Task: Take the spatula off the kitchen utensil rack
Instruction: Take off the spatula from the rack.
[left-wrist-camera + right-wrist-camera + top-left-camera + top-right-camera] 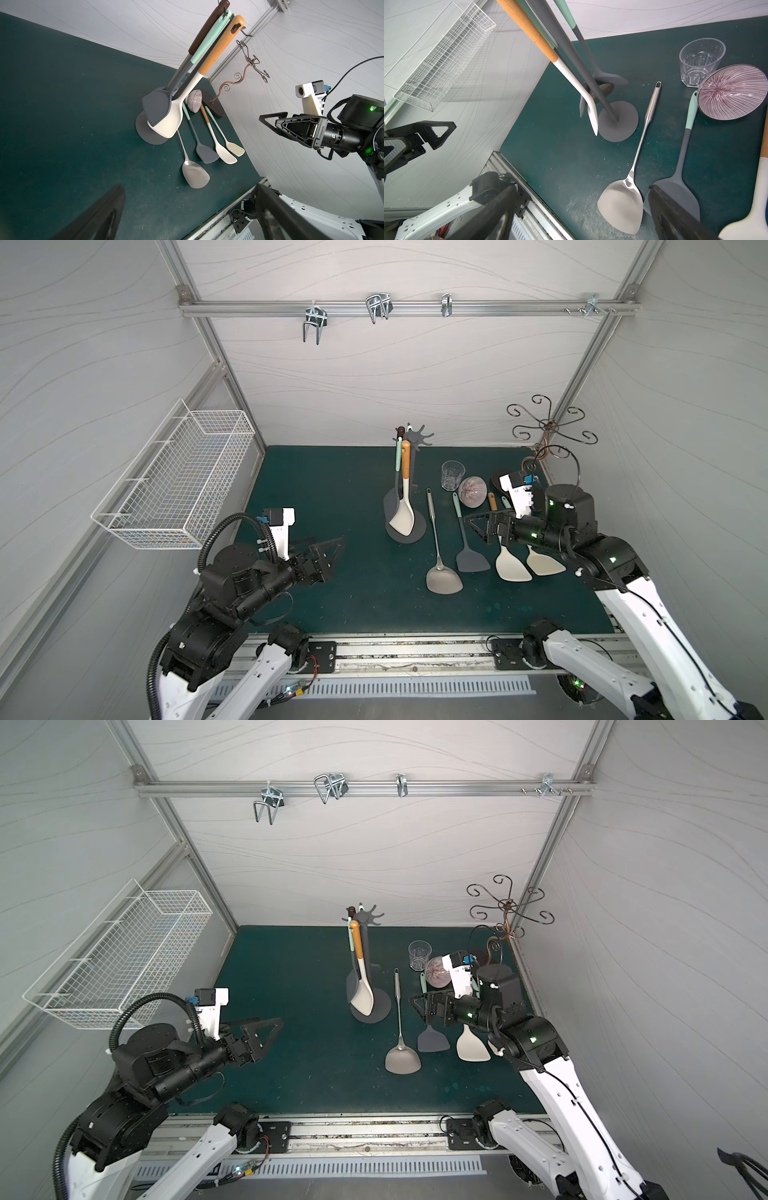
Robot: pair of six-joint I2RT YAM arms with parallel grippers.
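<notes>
While both pairs of jaws stand spread with nothing between them, we see the left gripper (328, 545) hovering over the green mat (332, 489), well apart from the kitchen utensil rack (620, 122) on its left-arm side. The right gripper (269, 122) hangs on the rack's other side, above a loose wood-handled spatula (226, 154) and a loose cream spatula (235, 148) with a mint handle.

Four spatulas hang from the rack's prongs by their handle holes. One is a cream spatula (168, 124) with an orange wooden handle, two are grey spatulas (156, 109) with mint handles. The fourth is a brown-handled spatula (207, 27) whose head is mostly hidden.

Dark lettering runs along the hanging wooden handle in the left wrist view, perhaps a brand name, but we cannot read it.

Just beside the rack's base lies a steel spatula (623, 205), then a loose grey spatula (679, 187). Its mint handle bears raised lettering, equally illegible.

Farther back on the rack's right-arm side stand a clear glass (699, 60) and, just beside it, a tilted striped bowl (733, 93).
</notes>
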